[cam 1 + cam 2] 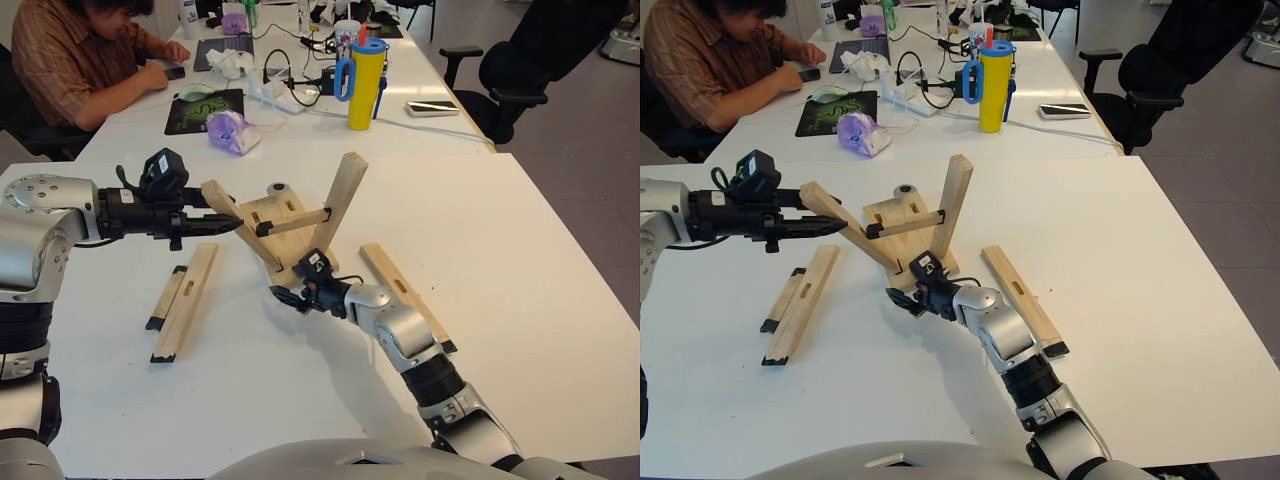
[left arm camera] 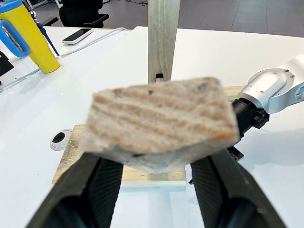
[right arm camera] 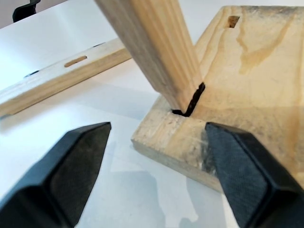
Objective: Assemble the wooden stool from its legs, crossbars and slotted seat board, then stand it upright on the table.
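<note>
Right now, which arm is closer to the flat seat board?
Right. The right fingers, open, sit at the seat board's near corner; the left fingers are higher up, clamped on the tilted leg's top end.

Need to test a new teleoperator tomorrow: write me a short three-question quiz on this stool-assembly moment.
1. True or false: the left hand is shut on the free end of a leg that is slotted into the seat board.
2. How many legs stand in that board? A one; B two; C four.
3. Fill the gap: the right hand, at the board's near corner, has its fingers ____.
Key: 1 true; 2 B; 3 open.
</note>
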Controlling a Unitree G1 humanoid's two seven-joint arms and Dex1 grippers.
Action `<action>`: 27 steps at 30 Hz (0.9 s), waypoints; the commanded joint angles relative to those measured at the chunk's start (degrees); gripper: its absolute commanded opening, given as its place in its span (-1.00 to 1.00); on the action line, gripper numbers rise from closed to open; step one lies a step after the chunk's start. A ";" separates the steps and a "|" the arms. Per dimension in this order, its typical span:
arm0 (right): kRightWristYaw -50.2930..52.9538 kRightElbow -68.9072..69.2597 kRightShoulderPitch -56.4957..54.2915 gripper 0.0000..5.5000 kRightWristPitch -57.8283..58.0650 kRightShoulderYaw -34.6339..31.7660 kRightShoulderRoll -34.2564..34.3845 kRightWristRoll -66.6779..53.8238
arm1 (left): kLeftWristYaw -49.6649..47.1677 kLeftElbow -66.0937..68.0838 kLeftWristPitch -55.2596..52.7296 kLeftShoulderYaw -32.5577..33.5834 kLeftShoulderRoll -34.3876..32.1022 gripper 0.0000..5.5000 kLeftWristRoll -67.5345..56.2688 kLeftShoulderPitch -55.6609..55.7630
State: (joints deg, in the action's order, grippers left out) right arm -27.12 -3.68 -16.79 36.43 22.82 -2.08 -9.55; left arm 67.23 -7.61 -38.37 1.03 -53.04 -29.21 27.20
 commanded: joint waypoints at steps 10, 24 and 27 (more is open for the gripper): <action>-0.71 -7.58 1.60 0.24 1.96 -0.18 -0.29 0.36 | -3.26 12.24 7.62 -11.06 9.33 -0.27 7.52 -2.21; 7.87 28.24 -4.80 -0.57 -7.74 -14.18 3.41 -8.98 | -2.62 17.40 11.19 -7.14 11.13 -0.27 4.29 -1.54; 11.67 25.31 -10.71 -0.57 -12.23 -12.79 4.06 -3.35 | -2.43 18.10 11.88 -7.45 11.52 -0.27 4.92 -1.39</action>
State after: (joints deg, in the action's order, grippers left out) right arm -17.89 23.88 -23.72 27.02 8.98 1.17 -16.44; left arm 65.05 7.21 -23.87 -3.41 -42.38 -27.40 29.12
